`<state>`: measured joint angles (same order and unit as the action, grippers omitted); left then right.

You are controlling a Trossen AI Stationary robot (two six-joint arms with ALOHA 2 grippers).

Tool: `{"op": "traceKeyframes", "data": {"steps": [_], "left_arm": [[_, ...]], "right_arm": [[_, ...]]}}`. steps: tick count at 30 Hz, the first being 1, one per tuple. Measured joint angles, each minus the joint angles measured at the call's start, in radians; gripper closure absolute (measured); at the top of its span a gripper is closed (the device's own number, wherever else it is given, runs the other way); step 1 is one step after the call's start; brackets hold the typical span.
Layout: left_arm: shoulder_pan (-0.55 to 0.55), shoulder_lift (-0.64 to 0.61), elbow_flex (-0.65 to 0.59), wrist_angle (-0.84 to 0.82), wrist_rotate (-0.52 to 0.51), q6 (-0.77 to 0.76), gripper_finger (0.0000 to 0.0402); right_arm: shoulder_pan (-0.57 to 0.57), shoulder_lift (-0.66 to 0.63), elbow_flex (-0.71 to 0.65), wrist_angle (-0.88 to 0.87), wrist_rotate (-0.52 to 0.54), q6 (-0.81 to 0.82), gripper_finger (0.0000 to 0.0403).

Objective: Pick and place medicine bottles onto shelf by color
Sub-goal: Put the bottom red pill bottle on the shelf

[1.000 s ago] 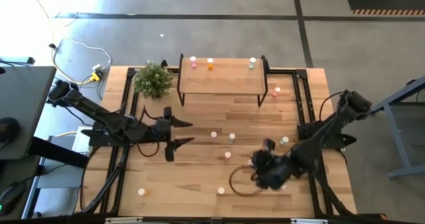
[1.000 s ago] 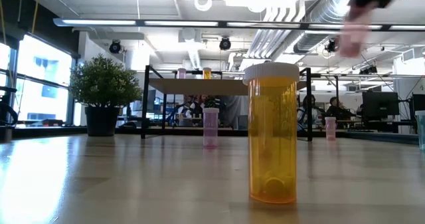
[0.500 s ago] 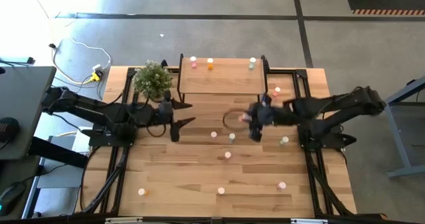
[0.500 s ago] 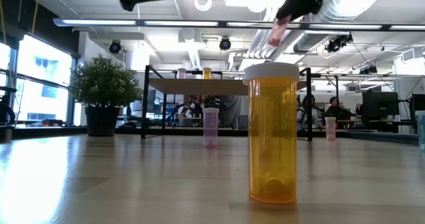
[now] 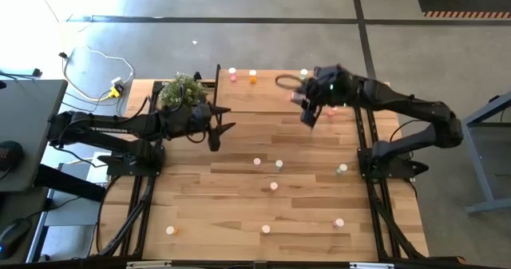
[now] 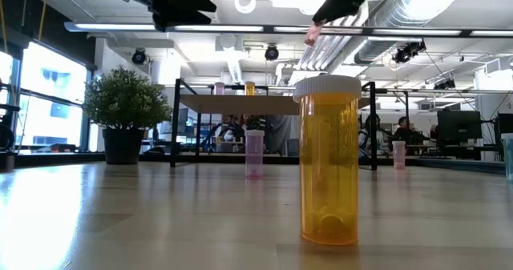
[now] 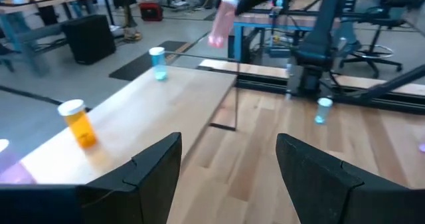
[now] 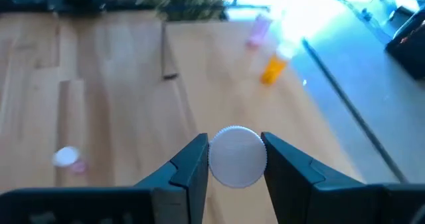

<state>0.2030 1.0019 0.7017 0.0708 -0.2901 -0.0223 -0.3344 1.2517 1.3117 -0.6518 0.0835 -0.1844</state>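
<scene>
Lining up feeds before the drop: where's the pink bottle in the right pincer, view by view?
High: pink bottle in right pincer, by the shelf's right end.
Low: top, right of centre.
Left wrist: top centre.
Right wrist: its white cap between fingers.
Shared landmark: orange bottle on shelf.

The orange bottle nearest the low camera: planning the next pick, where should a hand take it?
Probably at the white cap or just below, coming straight down: the orange bottle stands upright, round and straight-walled, nothing close beside it.
</scene>
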Motion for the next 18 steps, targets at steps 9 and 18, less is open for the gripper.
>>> {"op": "traceKeyframes", "data": {"steps": [9,18], "left_arm": [[0.053,0.0,0.0,-0.001,0.064,0.027,0.0165],[0.083,0.0,0.0,-0.035,0.073,0.027,0.0165]], "right_arm": [[-0.193,0.169,0.194,-0.067,-0.144,-0.141,0.0286],[-0.273,0.395,0.432,-0.224,-0.206,-0.239,0.0286]]}}
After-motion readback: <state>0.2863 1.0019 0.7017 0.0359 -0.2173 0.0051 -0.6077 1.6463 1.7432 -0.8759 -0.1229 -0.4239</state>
